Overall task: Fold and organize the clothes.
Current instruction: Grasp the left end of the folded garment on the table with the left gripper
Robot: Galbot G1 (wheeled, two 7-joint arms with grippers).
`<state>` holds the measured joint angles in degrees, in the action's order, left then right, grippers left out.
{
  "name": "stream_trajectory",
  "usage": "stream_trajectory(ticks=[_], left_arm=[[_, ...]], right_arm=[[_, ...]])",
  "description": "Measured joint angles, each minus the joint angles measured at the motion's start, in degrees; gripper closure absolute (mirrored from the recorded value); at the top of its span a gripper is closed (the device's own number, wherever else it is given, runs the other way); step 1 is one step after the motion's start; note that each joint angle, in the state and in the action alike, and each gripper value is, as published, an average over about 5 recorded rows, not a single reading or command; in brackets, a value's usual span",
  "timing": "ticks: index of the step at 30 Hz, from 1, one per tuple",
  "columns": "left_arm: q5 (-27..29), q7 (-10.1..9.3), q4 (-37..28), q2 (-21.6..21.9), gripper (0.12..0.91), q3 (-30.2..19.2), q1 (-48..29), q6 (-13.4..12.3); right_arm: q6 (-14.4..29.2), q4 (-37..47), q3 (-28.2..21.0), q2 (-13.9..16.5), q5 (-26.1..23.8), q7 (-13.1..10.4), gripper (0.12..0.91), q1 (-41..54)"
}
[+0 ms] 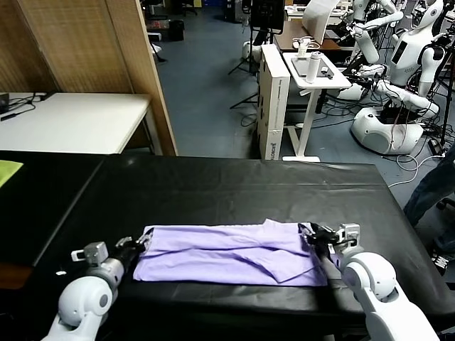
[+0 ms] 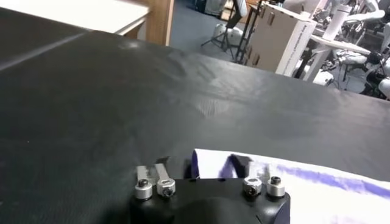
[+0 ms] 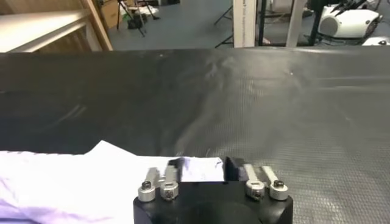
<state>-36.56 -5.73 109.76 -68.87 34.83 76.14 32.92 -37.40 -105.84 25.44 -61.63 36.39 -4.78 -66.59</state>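
The light lavender T-shirt (image 1: 227,256) lies flat on the black table (image 1: 234,188) near its front edge, folded into a long band running left to right. My left gripper (image 1: 140,244) is at the shirt's left end. In the left wrist view the left gripper (image 2: 213,167) is open, with the shirt's edge (image 2: 210,163) between its fingers. My right gripper (image 1: 311,233) is at the shirt's right end. In the right wrist view the right gripper (image 3: 202,167) is open, with the shirt's corner (image 3: 198,169) between its fingers. No print shows.
A yellow-green cloth (image 1: 7,170) lies at the far left edge. A white table (image 1: 71,121) and a wooden partition (image 1: 106,50) stand behind on the left. A white cart (image 1: 313,71) and other robots (image 1: 398,92) stand beyond the far edge.
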Motion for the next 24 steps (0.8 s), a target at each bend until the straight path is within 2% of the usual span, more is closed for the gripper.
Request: stream_trajectory(ticks=[3,5,9,11,13,16,19,20,22,24], left_arm=[[0.0,0.03,-0.4,0.0,0.799,-0.2,-0.6,0.0],[0.0,-0.02,-0.9,0.1,0.869,-0.5,-1.4,0.0],[-0.1,-0.23,-2.5,0.7,0.883,-1.5,-3.5,0.2],[-0.2,-0.28,-3.3,0.9,0.883,-1.9,-4.8,0.2],[-0.2,-0.32,-3.9,1.0,0.882,-2.1,-5.7,0.2],[-0.4,-0.35,-4.0,1.1,0.823,-2.0,-6.0,0.1],[-1.2,-0.53,-3.2,1.6,0.664,-1.5,-5.6,0.3],[-1.7,-0.64,-2.6,1.9,0.588,-1.3,-5.3,0.4],[-3.0,-0.83,-1.4,2.8,0.475,-0.8,-4.5,0.6],[-4.6,-0.79,0.1,4.2,0.342,-0.2,-3.5,0.9]], right_arm=[[1.6,0.3,0.2,-0.6,0.0,-0.8,0.863,0.1],[2.2,0.5,0.4,-1.0,0.0,-1.1,0.863,0.1],[2.6,0.2,0.7,-1.6,0.2,-0.4,0.826,-0.2],[3.1,-0.2,1.0,-1.4,0.2,0.6,0.739,-0.6],[3.8,-0.8,1.4,-1.1,0.3,1.6,0.608,-1.0],[4.4,-2.3,2.2,-0.3,0.5,2.4,0.418,-1.8],[4.0,-4.4,3.0,1.0,1.6,2.3,0.242,-2.7],[3.8,-5.1,3.3,1.5,2.1,2.2,0.198,-3.1],[3.6,-6.5,3.8,2.6,3.0,2.2,0.141,-3.6],[3.6,-7.7,4.5,3.7,3.6,2.3,0.126,-4.2]])
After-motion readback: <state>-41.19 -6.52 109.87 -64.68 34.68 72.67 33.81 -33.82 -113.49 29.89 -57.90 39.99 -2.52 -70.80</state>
